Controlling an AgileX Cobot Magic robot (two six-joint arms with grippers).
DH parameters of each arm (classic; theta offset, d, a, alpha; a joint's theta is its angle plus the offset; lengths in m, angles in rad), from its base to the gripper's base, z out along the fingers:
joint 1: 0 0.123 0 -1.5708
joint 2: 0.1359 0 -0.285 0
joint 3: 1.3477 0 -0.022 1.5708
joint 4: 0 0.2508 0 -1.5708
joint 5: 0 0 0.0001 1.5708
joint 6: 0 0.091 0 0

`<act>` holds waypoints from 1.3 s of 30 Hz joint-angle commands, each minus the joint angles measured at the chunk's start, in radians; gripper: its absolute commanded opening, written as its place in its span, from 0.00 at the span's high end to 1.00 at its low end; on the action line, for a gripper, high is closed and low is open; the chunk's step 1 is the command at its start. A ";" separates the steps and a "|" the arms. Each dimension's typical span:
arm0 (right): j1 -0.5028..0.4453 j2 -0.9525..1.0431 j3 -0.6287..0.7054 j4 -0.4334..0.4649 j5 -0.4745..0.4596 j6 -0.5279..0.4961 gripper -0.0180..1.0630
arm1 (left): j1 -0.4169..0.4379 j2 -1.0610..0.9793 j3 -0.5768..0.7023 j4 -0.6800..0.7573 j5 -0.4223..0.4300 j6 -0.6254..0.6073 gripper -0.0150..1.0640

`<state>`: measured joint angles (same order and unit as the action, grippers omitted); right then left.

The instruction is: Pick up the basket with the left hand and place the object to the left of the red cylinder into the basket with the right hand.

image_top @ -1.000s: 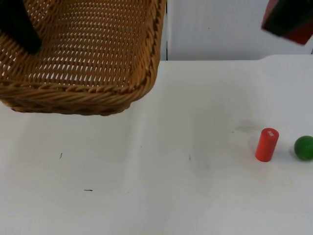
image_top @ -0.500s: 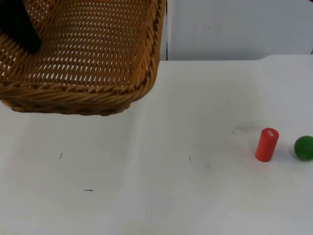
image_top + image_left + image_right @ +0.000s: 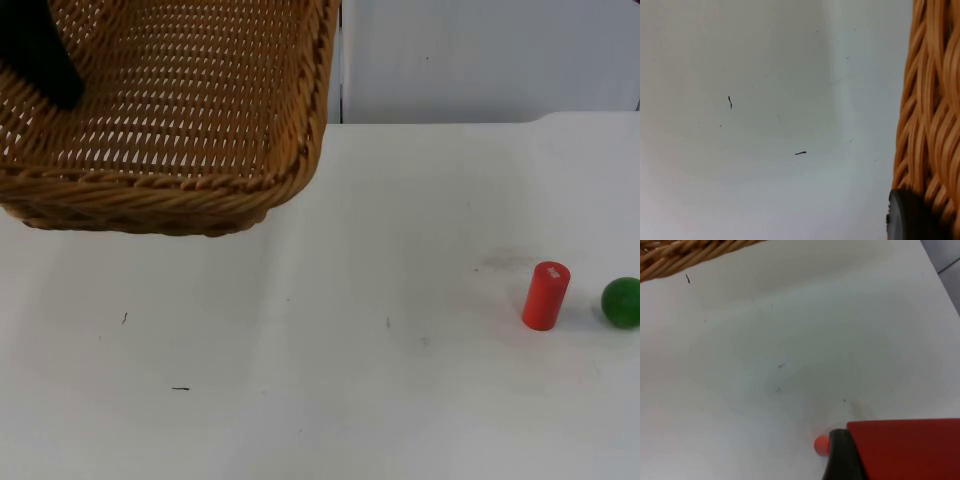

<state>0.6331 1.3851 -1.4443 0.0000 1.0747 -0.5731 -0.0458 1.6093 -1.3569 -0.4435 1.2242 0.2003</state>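
Moves the right gripper away from the upper right corner of the top view, where it hung a second ago against the grey partition wall. Already clear of that corner half a second ago, and no further shift there since. Carries the red block along, clamped as before, its flat red face pressed against the black fingertip in the right wrist view. Looks down now onto the white table from above. Brings a rounded bit of the red cylinder just beside that fingertip, apparently touching it in the wrist picture.
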 commanded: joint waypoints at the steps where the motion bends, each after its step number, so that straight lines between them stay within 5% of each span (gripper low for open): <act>1: 0.002 -0.009 0.005 0.007 -0.024 0.004 0.98 | -0.002 -0.006 -0.001 -0.016 -0.003 0.007 0.99; 20: 0.011 0.064 -0.055 0.051 -0.037 0.080 0.98 | -0.002 -0.006 -0.001 -0.013 -0.003 0.007 0.99; 39: 0.159 0.462 -0.576 0.026 -0.051 0.152 0.98 | -0.002 -0.006 -0.001 -0.016 -0.003 0.007 0.99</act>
<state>0.7847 1.8360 -1.9960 0.0143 1.0425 -0.4358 -0.0458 1.6093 -1.3569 -0.4419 1.2242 0.2042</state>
